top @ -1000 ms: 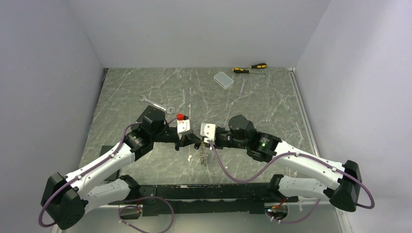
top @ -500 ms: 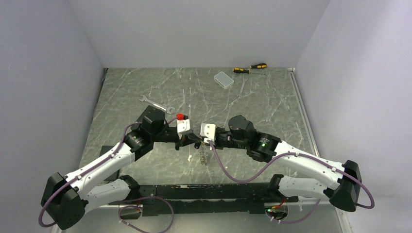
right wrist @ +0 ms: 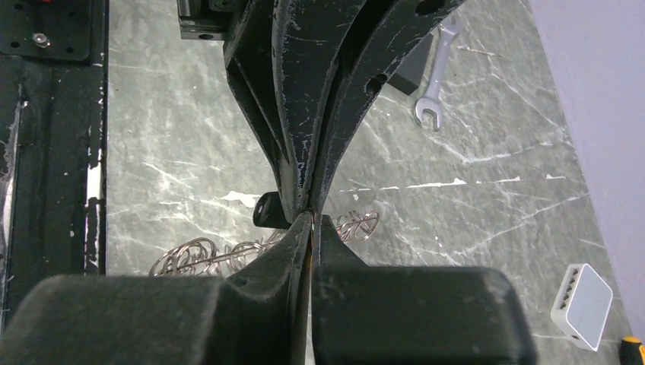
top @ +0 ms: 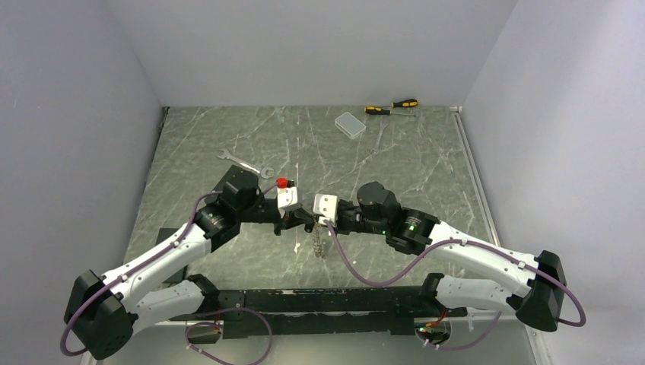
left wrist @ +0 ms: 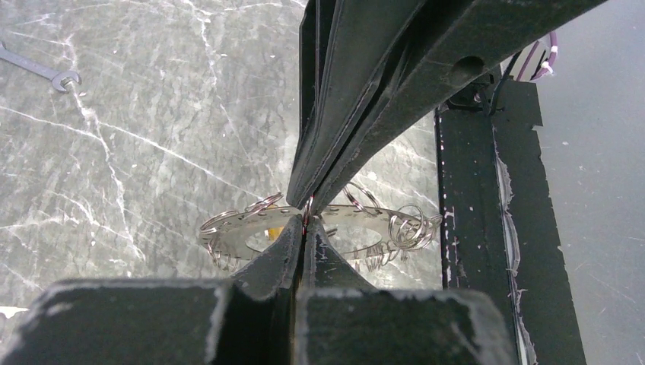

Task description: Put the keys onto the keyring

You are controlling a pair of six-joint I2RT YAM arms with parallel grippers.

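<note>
We are holding the ring (left wrist: 357,232) off the counter (left wrist: 114,152), left claw (left wrist: 304,232) clamped on it, so it hangs free; the right claw (right wrist: 310,228) is pinched together opposite.

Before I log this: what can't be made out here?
Keys: too small in top view; none clearly identifiable in wrist views.
Keyring: middle hidden behind left gripper, left wrist view.
Right gripper: its shut fingers hide whatever they pinch, right wrist view.
Screwdriver: cut by right wrist frame corner.
</note>
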